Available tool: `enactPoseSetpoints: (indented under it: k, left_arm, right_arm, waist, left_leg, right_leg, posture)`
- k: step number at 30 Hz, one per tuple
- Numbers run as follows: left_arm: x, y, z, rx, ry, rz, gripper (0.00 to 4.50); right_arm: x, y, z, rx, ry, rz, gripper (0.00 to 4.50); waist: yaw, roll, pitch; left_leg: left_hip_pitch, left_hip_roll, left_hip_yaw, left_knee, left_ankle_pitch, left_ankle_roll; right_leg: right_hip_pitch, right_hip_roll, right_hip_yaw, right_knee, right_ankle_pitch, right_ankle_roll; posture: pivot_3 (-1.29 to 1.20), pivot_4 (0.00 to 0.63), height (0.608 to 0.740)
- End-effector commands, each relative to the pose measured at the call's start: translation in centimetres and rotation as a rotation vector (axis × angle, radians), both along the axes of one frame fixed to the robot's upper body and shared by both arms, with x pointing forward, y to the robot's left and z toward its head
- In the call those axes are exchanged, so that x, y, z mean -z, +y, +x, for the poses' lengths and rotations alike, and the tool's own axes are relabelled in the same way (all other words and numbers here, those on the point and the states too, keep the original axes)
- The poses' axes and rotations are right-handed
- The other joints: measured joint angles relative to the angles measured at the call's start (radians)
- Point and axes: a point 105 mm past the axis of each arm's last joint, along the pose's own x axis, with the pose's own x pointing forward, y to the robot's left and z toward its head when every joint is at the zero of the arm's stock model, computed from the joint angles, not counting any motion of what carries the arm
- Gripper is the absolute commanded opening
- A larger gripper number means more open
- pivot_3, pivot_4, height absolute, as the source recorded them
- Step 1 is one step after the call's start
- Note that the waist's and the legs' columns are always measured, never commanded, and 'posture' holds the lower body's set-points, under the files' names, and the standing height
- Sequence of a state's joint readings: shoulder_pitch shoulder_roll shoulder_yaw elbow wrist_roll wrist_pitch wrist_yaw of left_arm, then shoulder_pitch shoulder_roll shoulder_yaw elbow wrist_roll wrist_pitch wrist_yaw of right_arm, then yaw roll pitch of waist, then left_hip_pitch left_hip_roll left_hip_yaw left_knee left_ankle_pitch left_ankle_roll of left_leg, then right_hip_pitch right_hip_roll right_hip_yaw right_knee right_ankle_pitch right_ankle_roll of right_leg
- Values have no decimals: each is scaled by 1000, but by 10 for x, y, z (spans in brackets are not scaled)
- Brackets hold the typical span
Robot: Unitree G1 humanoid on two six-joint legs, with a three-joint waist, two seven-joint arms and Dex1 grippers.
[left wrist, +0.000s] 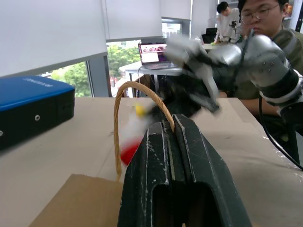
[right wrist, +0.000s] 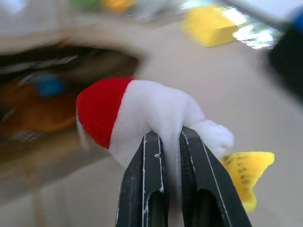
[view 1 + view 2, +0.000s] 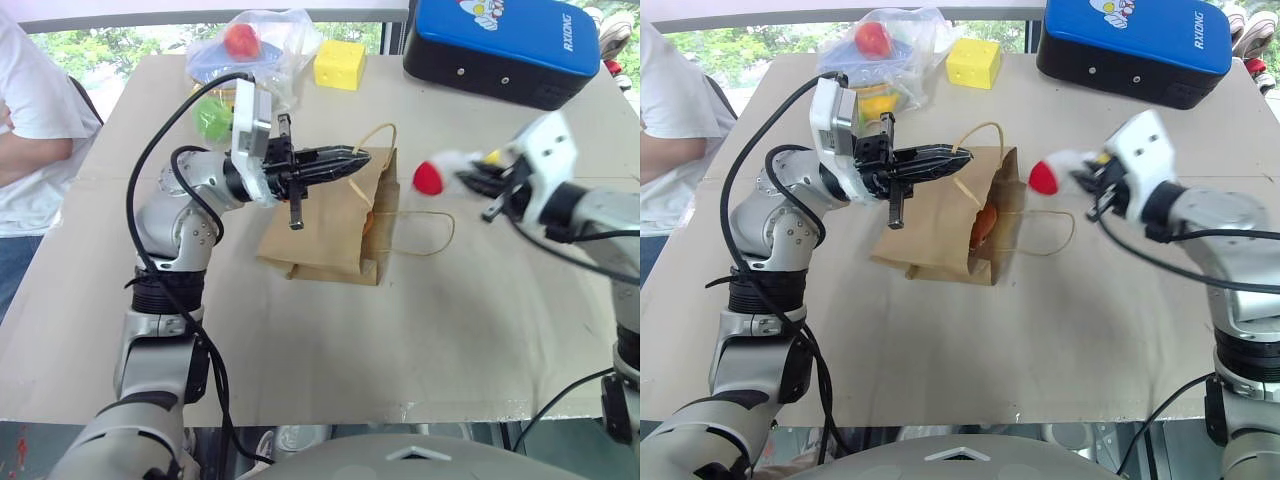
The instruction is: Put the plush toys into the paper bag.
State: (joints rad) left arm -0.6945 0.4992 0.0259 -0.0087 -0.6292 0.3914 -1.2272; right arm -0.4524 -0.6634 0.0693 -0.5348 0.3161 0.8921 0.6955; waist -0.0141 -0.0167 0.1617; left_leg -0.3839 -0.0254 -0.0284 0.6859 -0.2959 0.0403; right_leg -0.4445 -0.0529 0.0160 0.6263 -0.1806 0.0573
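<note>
My left gripper [image 3: 350, 160] pinches the paper bag [image 3: 325, 225] handle to keep its mouth open, right gripper [image 3: 1090, 180] clamps the cone toy [image 3: 1055, 172] for dropping in

Your left gripper [image 1: 176, 142] pinches the paper bag's [image 1: 78, 201] cord handle [image 1: 124, 97]; beyond, the right gripper [image 1: 163, 106] carries a blurred white-and-red plush toy [image 1: 131, 142].
</note>
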Motion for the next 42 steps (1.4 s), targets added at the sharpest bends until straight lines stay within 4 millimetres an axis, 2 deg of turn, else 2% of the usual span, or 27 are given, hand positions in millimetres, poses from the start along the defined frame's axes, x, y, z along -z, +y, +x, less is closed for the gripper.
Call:
enactPoseSetpoints:
  k: [1,5,9,12,15,17,18,19,20,22,28,31,35,36,39,42]
  left_arm:
    - [-9,-2,-4,16,-52,-6,0]
    - [-8,-5,-5,25,-50,-6,0]
    - [-4,-10,-10,43,-44,-7,0]
    - [-3,-12,-15,56,-35,-16,0]
    - [-1,-13,-19,60,-30,-23,0]
    - [-1,-15,-21,59,-23,-36,0]
    - [0,-16,-22,57,-20,-39,0]
    - [1,-16,-22,55,-17,-41,0]
    - [2,-15,-23,52,-13,-41,0]
    - [4,-14,-25,47,-7,-41,0]
    - [8,-9,-24,12,3,-42,0]
    - [10,-7,-23,4,6,-43,0]
    - [11,-8,-23,-1,7,-49,0]
    - [11,-8,-22,-2,7,-51,0]
    - [12,-8,-21,0,9,-54,0]
    - [13,-9,-21,5,9,-57,0]
  right_arm:
    - [-3,20,-3,-117,-50,-11,31]
    - [2,50,-11,-288,-39,14,31]
    - [14,95,-20,-546,-39,54,31]
    - [27,108,-14,-619,-68,9,31]
    - [43,112,-4,-647,-38,-9,942]
    - [49,111,0,-655,-58,-46,1883]
    - [48,110,0,-658,-57,-33,2439]
    - [46,109,-2,-658,-52,-11,2804]
    - [45,105,-3,-648,-57,-11,3388]
    - [45,95,-5,-616,-52,-14,4256]
    - [22,53,-5,-356,-55,16,4256]
    - [12,34,-16,-253,-21,9,4256]
    - [-1,18,-33,-107,69,82,4256]
    - [0,13,-38,-78,88,86,4256]
    - [29,-19,-52,122,248,77,4256]
    - [51,-31,-60,206,344,63,4256]
  waist:
    - [0,0,0]
    - [0,0,0]
    - [-5,-1,0]
    - [-5,-1,0]
    - [0,-1,0]
    - [1,-1,0]
    - [1,-1,0]
    - [0,0,0]
    - [0,0,0]
    - [0,0,0]
    - [4,0,0]
    - [4,-1,0]
    - [2,0,0]
    - [3,-1,0]
    - [16,-1,-1]
    - [25,-1,-1]
  left_leg:
    - [0,0,0,0,0,0]
    - [0,0,0,1,1,-1]
    - [0,0,-1,1,1,-2]
    - [1,0,0,0,1,-2]
    - [0,0,-1,1,1,-2]
    - [0,0,-1,1,1,-2]
    - [0,0,-1,1,1,-2]
    - [0,0,-1,1,1,-2]
    - [0,0,-1,0,1,-2]
    - [0,0,-1,0,1,-2]
    - [0,0,-1,0,1,-2]
    - [0,0,-1,0,1,-2]
    - [0,0,-1,0,1,-2]
    - [0,0,-1,0,0,-1]
    - [-1,0,-3,0,0,0]
    - [-1,-1,-2,0,0,0]
  right_leg:
    - [0,0,0,0,0,0]
    - [0,0,0,0,0,0]
    - [0,0,-1,0,0,0]
    - [0,1,0,0,0,0]
    - [0,1,0,0,0,0]
    - [0,0,0,0,0,0]
    - [0,0,0,0,0,0]
    - [0,0,0,0,0,0]
    - [0,0,0,0,0,0]
    - [0,0,-1,0,0,0]
    - [0,-1,0,0,0,0]
    - [0,-1,0,0,0,0]
    - [0,-1,0,0,0,0]
    - [0,-1,0,0,0,0]
    - [1,-1,-2,0,0,0]
    - [1,-2,-1,-1,0,0]
  posture:
    - [0,150,740]
    - [0,150,740]
    - [0,150,740]
    - [0,150,740]
    - [0,150,740]
    - [0,150,740]
    - [0,150,740]
    - [0,150,740]
    - [0,150,740]
    - [0,150,740]
    - [0,150,740]
    - [0,150,740]
    - [0,150,740]
    - [0,150,740]
    - [0,150,740]
    - [0,150,740]
